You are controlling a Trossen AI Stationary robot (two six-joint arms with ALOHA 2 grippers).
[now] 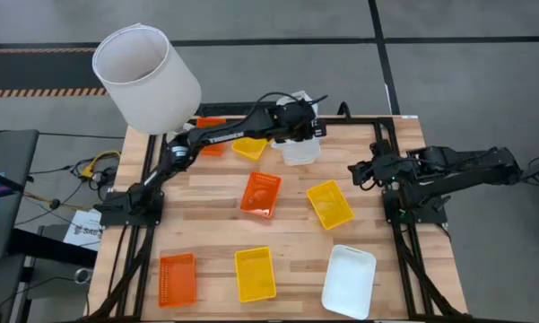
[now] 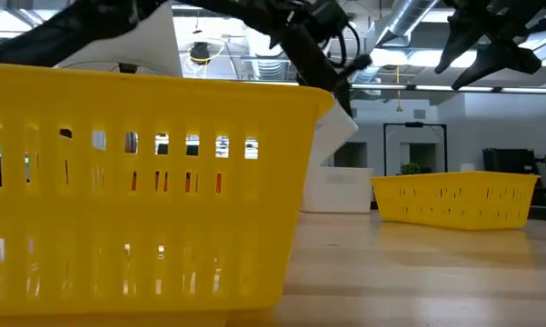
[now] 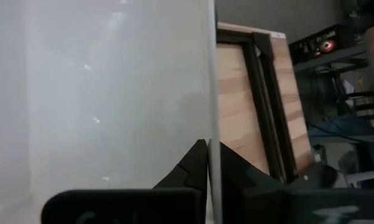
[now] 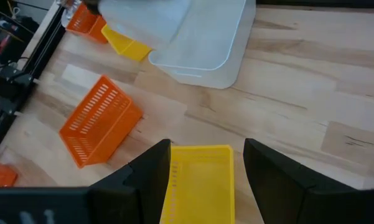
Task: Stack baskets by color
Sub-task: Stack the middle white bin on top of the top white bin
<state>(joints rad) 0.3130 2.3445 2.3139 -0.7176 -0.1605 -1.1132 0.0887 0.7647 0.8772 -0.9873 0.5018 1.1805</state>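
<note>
My left gripper [image 1: 296,126] reaches over the table's far middle, shut on a white basket [image 2: 334,123] that hangs tilted over a second white basket [image 1: 301,152] resting on the table. Beside them lie a yellow basket [image 1: 249,146] and an orange one [image 1: 211,136], partly hidden by the arm. An orange basket [image 1: 261,194] and a yellow one [image 1: 329,204] sit mid-table. Orange [image 1: 178,278], yellow [image 1: 256,274] and white [image 1: 349,280] baskets line the near edge. My right gripper [image 1: 359,170] hovers open at the right, holding nothing. My left gripper pinches the white basket's thin wall edge [image 3: 213,134] between its two fingers, one finger on each face. The fingers slant down from the table's left. The basket hangs tilted below them, over the other white basket; whether the two touch, I cannot tell.
A big white cylindrical lampshade [image 1: 148,76] stands off the table's far left corner. Black frame rails [image 1: 386,135] run along the table's far and side edges. Bare wood [image 1: 206,224] lies between the middle baskets and the near row.
</note>
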